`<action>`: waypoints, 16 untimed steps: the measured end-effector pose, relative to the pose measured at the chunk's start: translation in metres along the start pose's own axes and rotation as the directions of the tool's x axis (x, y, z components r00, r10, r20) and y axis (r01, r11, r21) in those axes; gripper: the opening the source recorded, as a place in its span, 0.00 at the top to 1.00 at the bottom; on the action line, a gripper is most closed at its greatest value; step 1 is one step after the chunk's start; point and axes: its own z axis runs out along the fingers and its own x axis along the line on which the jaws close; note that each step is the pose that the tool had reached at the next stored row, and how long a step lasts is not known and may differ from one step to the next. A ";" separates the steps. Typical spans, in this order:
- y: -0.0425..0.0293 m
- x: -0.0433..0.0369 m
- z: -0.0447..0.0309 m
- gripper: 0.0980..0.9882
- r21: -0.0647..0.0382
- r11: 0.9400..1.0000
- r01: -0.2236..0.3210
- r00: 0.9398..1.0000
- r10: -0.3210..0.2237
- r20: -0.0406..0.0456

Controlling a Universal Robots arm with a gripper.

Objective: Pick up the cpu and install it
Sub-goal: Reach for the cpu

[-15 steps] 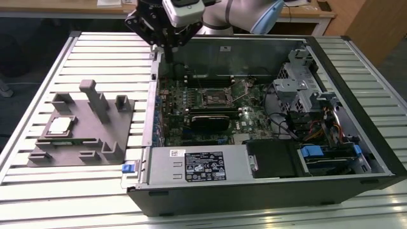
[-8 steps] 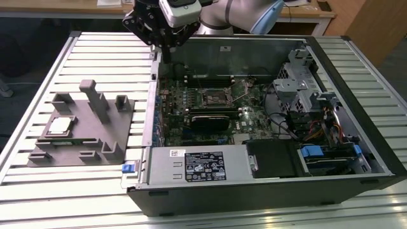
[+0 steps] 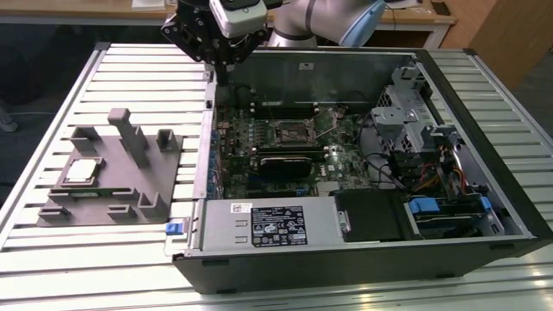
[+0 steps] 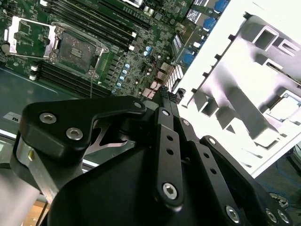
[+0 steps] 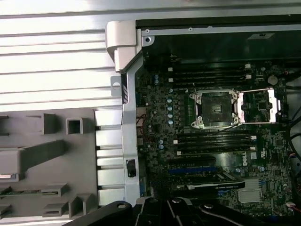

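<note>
Probably light, stiff and easy to damage, this cpu (image 3: 80, 170); better taken by two opposite edges, with a gentle squeeze; small flat square, pale silver-white on top; lying flat in a recess of the grey fixture (image 3: 151, 184), at the exterior view's left, well apart from the gripper (image 3: 221, 70); fingers (image 4: 165, 123) pressed together, holding nothing, above the computer case (image 3: 346, 71); socket (image 5: 216, 109) open, nothing inside.

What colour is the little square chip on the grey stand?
The small square chip is silver-white, best in exterior view.
</note>
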 end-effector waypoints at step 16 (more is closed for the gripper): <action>-0.0010 0.0130 0.0006 0.98 0.000 1.000 0.000 1.000 0.000 0.000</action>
